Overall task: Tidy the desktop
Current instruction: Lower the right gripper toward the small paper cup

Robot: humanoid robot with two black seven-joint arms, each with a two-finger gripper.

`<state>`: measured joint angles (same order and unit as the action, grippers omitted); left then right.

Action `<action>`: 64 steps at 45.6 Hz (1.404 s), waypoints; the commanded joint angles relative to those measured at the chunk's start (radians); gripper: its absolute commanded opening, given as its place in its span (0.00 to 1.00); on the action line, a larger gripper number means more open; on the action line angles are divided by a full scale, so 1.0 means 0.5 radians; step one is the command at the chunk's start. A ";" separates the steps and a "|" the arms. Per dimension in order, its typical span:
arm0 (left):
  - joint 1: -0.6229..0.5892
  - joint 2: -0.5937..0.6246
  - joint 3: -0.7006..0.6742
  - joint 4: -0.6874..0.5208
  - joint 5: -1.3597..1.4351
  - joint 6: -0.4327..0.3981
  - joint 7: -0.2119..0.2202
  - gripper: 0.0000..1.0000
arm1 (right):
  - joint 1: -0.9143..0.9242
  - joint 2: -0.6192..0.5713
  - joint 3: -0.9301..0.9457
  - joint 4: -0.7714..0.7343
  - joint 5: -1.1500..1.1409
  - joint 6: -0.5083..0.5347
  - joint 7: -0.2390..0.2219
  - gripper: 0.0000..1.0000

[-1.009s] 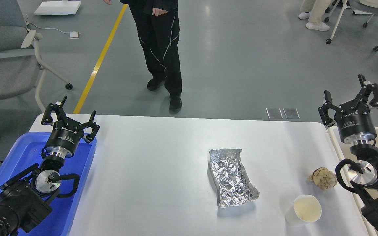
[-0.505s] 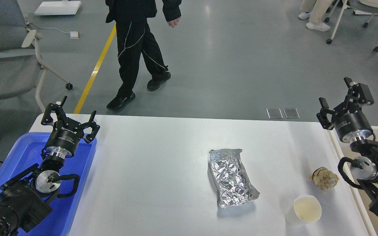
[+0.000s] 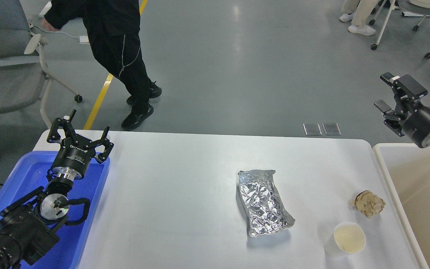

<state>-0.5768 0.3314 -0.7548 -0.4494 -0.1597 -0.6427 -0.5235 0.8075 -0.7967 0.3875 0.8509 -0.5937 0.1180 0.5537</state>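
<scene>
Surface with litter.
Both end effectors, left and right, are held spread, nothing gripped; foil packet lies centrally.

Premises: open lab or office floor. Evidence: grey floor with yellow line, wheeled chairs.

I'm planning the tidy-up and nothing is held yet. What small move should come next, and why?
Probably lower the open right gripper toward the crumpled paper ball: it lies loose on the desktop, nearest that arm and beside the beige bin.
</scene>
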 commanded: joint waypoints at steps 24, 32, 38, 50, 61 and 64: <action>0.000 0.000 0.000 0.000 0.000 0.000 0.001 1.00 | 0.158 -0.763 -0.842 0.860 -2.003 0.233 0.003 0.99; 0.000 0.000 0.000 0.000 0.000 0.000 0.001 1.00 | 0.155 -0.757 -0.980 0.924 -2.282 0.218 0.003 0.99; 0.000 0.000 0.000 0.000 0.000 0.000 0.001 1.00 | 0.146 -0.738 -1.008 0.967 -2.295 0.218 0.003 0.99; 0.000 0.000 0.000 0.000 0.000 0.000 0.001 1.00 | 0.171 -0.591 -1.002 0.961 -2.252 0.215 0.000 0.99; 0.000 0.000 0.000 0.000 0.000 0.000 0.001 1.00 | 0.210 -0.490 -1.008 0.906 -2.071 0.212 -0.015 0.99; 0.000 0.000 0.000 0.000 0.000 0.000 0.001 1.00 | 0.201 -0.438 -1.008 0.857 -2.065 0.212 -0.015 0.99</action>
<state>-0.5768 0.3313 -0.7547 -0.4494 -0.1595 -0.6427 -0.5231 0.9015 -1.0723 -0.1095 1.3171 -1.6683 0.2250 0.5501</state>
